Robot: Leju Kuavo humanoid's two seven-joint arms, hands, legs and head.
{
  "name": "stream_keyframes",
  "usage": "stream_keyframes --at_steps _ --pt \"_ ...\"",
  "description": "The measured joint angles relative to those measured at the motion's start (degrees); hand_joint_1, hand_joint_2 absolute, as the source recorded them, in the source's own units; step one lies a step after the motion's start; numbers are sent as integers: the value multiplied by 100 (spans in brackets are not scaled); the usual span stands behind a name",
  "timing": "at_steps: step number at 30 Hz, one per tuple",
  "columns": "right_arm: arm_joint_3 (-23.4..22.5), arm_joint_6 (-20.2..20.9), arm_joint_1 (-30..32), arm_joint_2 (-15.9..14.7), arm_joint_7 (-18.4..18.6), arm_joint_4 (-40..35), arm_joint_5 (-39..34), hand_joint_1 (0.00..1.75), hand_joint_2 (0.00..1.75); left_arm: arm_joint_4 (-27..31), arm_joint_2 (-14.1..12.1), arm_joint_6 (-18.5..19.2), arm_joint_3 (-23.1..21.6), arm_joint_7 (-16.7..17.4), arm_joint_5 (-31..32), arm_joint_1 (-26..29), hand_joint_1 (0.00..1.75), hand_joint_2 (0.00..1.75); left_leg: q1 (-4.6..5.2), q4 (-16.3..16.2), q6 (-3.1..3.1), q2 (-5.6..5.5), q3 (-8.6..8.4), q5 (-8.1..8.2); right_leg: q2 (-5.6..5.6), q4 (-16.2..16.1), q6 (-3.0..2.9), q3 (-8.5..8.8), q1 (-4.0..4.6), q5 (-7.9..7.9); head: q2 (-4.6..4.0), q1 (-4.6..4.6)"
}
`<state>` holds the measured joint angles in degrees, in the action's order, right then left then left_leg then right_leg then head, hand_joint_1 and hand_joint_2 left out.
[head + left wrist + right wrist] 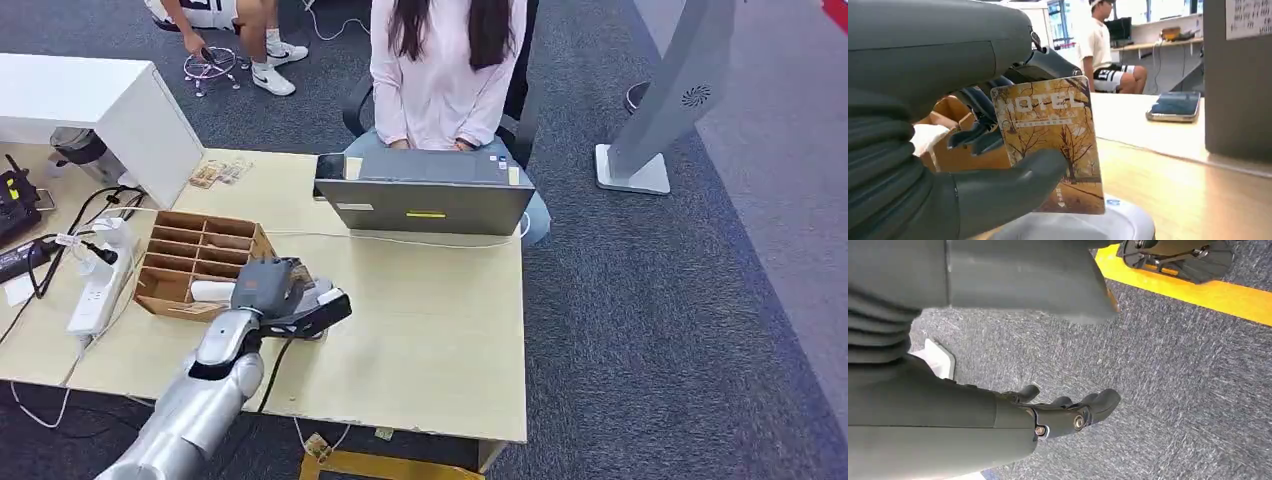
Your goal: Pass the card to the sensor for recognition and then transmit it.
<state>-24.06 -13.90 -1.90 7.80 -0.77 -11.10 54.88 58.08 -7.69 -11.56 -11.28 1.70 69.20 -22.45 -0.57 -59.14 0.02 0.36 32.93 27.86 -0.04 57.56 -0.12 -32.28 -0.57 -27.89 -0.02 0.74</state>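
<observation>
My left hand [285, 295] hovers low over the wooden table [430, 320], just to the right of a cardboard organizer. In the left wrist view it pinches a yellow-brown HOTEL card [1048, 140] between the thumb [1013, 185] and the dark fingers. The card stands upright, its lower edge right above a white rounded sensor [1098, 225] on the table. My right hand [1068, 412] hangs over grey carpet with its fingers loosely extended and holds nothing.
A cardboard organizer [200, 255] with dividers sits beside my left hand. A person [440, 70] sits behind a grey laptop [425, 195] at the far edge. A power strip [100, 285] and cables lie left. A phone [1175, 106] lies on the table.
</observation>
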Motion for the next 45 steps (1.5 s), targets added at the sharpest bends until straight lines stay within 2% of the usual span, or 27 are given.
stream_keyframes --at_steps 7,14,19,22,28,33,40,41,42,45 --pt "0 0 1 -2 -2 2 11 0 175 -160 0 124 -81 9 -22 -114 175 175 0 0 0 0 0 0 0 0 0 0 0 0 0 0" --pt "-2 -7 1 0 -11 4 42 0 175 -140 13 -313 -87 85 -81 -356 175 175 -1 -1 0 -1 1 -2 -2 0 0 0 0 1 0 -2" --pt "-2 -7 1 0 -46 13 94 0 175 155 -56 -535 -87 140 -85 -721 175 175 -1 -1 -2 -1 1 -4 -2 1 0 1 2 4 0 -2" --pt "-2 -7 1 0 -46 15 149 0 175 264 -116 -856 -87 247 57 -971 175 175 -1 -1 -2 -1 2 -5 -2 1 0 1 2 4 0 0" --pt "-2 9 -2 0 -46 15 249 0 175 142 -258 -1268 -85 313 206 -1567 175 175 -2 -1 -2 -2 2 -7 -2 2 0 1 2 4 0 0" --pt "-2 13 -2 0 -48 17 267 0 175 -149 -308 -1296 -83 284 195 -1961 175 175 -2 -1 -2 -2 2 -8 -2 3 3 1 2 6 0 0" --pt "-2 9 -3 0 -61 17 275 0 175 -308 -308 -1294 -83 203 42 -2076 175 175 -1 -1 -2 -2 2 -7 -1 2 3 1 2 6 0 0" --pt "-2 9 -3 0 -61 17 280 0 175 -313 -308 -1292 -83 194 35 -2076 16 175 -1 -1 -2 -2 3 -7 -2 2 3 1 2 6 0 0" --pt "-2 9 -3 0 -61 17 284 0 175 -315 -310 -1292 -83 194 22 -2075 0 175 -1 -1 -2 -2 3 -7 -2 2 3 1 2 6 0 -2" --pt "-2 9 -3 0 -61 17 295 0 175 -315 -308 -1277 -83 186 -4 -2070 0 175 -1 -1 -2 -2 3 -7 -2 2 3 1 2 6 0 0"
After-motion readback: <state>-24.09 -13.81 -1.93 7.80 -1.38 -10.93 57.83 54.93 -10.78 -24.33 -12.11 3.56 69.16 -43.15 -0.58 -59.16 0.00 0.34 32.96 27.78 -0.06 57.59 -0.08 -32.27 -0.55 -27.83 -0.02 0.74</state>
